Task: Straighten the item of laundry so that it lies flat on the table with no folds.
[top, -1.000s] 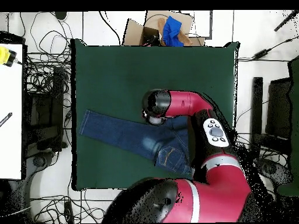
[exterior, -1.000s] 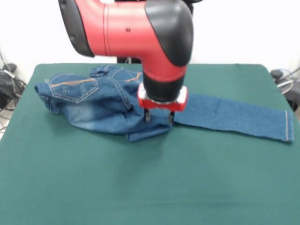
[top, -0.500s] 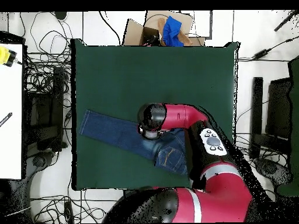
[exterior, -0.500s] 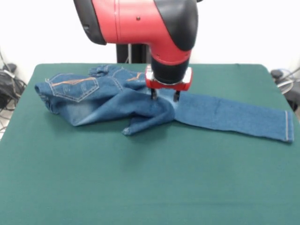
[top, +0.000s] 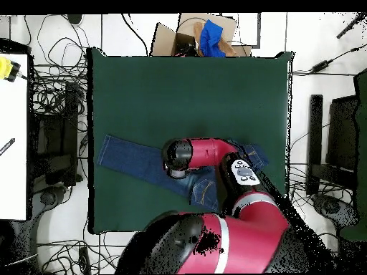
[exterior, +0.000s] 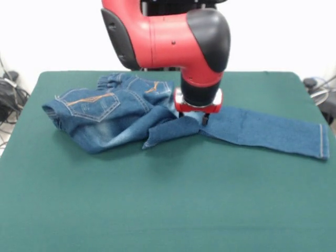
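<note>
Small pair of blue jeans (exterior: 121, 113) lies across the far half of the green table (exterior: 168, 210), nearer the robot's side than the camera's. One leg (exterior: 268, 128) is stretched out flat toward the right of the front view, hem near the table's right edge. The seat and waistband are heaped at the left — back pockets with orange stitching facing up, pale faded patches showing, the gathered waist bunched at the far side.

The other leg (exterior: 168, 131) is folded over the body of the garment, its end a loose flap pointing toward the camera, lifted a little off the cloth near the crotch.

Red and black arm (exterior: 173, 37) comes down from above. The gripper (exterior: 195, 118) sits right at the crotch, where the folded leg meets the straight one. One dark fingertip (exterior: 205, 119) shows at the right below the red collar; only a small bit of the other shows at the left, with the raised denim between them. The fabric seems pinched up there, but the jaws are open, not closed on it.

From overhead, the arm covers the middle of the jeans — the straight leg (top: 129, 159) runs out to the left, and a bit of the waist end (top: 254, 154) shows on the right.
</note>
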You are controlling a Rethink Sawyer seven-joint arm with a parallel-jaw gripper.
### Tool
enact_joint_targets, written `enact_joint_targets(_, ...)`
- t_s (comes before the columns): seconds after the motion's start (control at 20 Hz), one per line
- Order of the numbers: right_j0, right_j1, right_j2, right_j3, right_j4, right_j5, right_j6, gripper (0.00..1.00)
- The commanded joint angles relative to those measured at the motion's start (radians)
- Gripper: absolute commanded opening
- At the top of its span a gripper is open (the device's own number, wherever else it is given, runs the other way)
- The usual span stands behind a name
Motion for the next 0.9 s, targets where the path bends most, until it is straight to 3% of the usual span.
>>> enact_joint_targets(0.05, 0.065, 0.113, -0.05, 0.045, -0.035, -0.1, 0.15, 1.0)
enact_joint_targets(0.6, 0.047, 0.096, -0.055, 0.07, -0.018, -0.202, 0.165, 1.0)
enact_joint_targets(0.65, 0.047, 0.092, -0.055, 0.075, -0.016, -0.216, 0.174, 0.0)
enact_joint_targets(0.9, 0.047, 0.075, -0.054, 0.079, 0.017, -0.213, 0.181, 0.0)
